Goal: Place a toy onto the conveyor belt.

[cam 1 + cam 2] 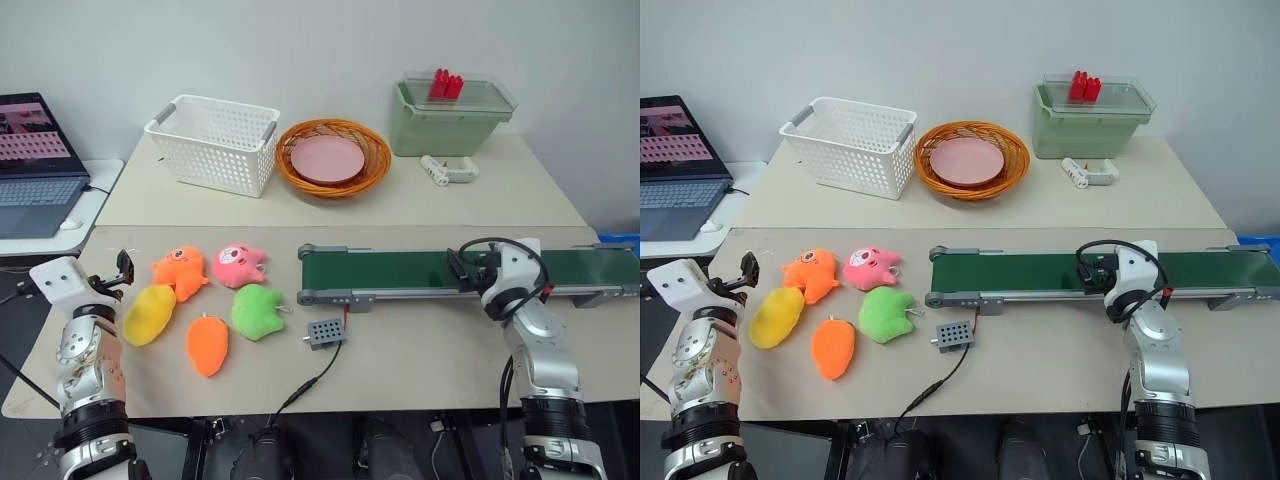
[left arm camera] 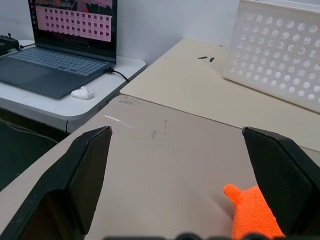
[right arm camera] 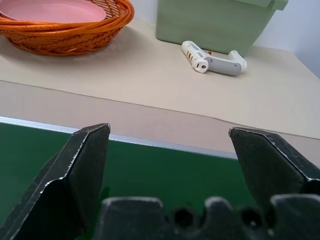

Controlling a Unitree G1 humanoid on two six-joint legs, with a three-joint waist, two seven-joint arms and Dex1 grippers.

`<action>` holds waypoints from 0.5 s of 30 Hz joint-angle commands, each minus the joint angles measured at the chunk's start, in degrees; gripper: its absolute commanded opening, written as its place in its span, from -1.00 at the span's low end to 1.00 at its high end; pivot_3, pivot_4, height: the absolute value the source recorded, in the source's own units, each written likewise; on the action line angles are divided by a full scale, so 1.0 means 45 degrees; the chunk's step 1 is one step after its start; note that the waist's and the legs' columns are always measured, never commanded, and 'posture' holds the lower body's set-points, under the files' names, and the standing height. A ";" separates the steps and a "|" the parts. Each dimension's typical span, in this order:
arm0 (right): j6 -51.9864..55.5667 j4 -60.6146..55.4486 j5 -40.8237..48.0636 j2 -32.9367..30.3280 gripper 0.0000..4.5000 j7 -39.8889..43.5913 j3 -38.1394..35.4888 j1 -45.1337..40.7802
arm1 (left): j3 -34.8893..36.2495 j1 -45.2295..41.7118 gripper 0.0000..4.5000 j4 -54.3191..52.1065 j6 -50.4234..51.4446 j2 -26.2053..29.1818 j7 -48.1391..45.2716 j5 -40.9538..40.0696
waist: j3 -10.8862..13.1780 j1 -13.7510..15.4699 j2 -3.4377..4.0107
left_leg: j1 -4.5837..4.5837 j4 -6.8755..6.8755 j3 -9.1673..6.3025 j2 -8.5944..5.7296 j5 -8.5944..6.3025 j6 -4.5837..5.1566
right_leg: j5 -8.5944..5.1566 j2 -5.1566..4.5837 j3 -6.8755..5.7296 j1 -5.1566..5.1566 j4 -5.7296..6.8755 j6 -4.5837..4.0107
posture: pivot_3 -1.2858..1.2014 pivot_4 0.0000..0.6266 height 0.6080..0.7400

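In the left eye view, the toy is seen lying on the table at the near left of a cluster of plush pieces, just beside the orange round plush and near the orange carrot plush, well apart from the conveyor belt. The left gripper is held just beside the cluster, spread and empty; the right gripper is held over the belt, also empty.

In the right eye view, the same layout is shown: the toy is untouched and nothing lies on the belt, so the step in hand is judged to be the reach for the toy, with the pick not yet made.

In the left wrist view, the fingers are seen wide apart over bare table, with what is probably the orange round plush at one edge; the yellow toy is not caught between them.

In the right wrist view, the fingers are seen spread above the green belt surface.

The next move is judged to call for the left gripper to be lowered and turned toward the toy, then closed gently on its soft body.
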 commanded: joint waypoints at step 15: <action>-0.0010 -0.1305 0.0167 -0.0088 1.00 0.0730 0.0782 -0.0741 | -0.0173 -0.0481 0.99 0.0465 -0.0036 0.0088 -0.0140 0.0122 | 0.0000 -0.0026 0.0001 | 0.0002 -0.0001 0.0000 0.0001 0.0003 -0.0003 | 0.0000 0.0000 -0.0001 -0.0001 0.0003 0.0000 | 0.03 -0.52 1.00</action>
